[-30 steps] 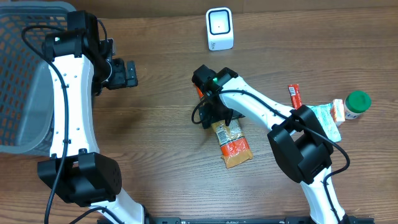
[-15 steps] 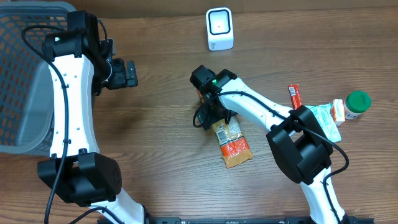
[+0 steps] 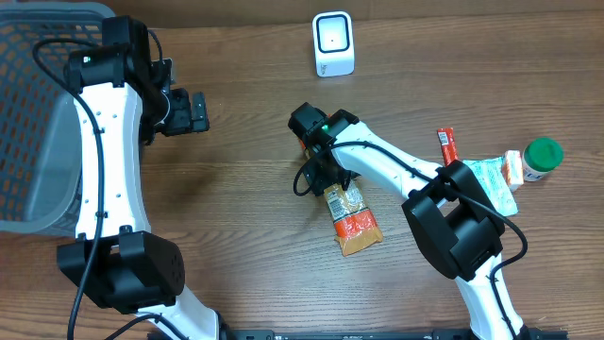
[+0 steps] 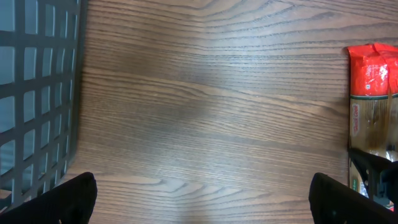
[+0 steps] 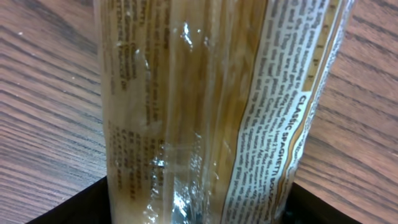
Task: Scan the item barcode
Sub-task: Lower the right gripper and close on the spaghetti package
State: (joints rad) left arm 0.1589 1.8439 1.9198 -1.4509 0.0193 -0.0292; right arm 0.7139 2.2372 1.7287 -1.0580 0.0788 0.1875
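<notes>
The step in hand looks like the pickup. The right tool [image 3: 324, 179] sits over the middle of the spaghetti packet [image 3: 351, 215], which lies flat on the counter [image 3: 236, 246] near the middle. Its jaws straddle the packet's width, but whether they pinch it cannot be told. The left tool [image 3: 196, 111] hangs released and empty at the far left, beside the basket [image 3: 38, 123]. The next move calls for a firm hold, a lift, and turning the printed code toward the scanner [image 3: 333, 43] at the far edge.
</notes>
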